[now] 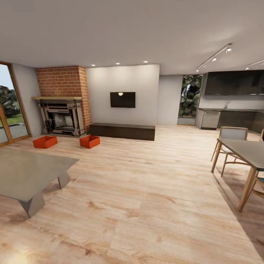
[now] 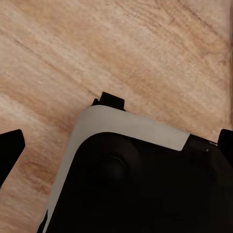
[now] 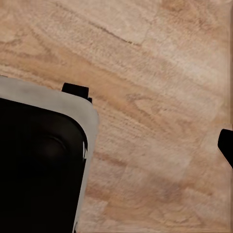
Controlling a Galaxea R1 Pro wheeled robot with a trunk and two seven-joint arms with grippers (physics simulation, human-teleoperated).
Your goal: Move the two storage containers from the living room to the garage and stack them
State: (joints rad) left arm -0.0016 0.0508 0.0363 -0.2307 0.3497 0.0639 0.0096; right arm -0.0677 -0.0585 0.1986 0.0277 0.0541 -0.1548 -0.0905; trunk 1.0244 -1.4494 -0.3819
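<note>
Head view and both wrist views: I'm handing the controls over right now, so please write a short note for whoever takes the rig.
Grippers: both look open; both wrist views look down at the wood floor.
Bins: two red-orange bins sit apart on the living-room floor by the fireplace, left bin, right bin near the dark chest.
Done: nothing yet.
Left: fetch both, carry to the garage, stack them.
</note>
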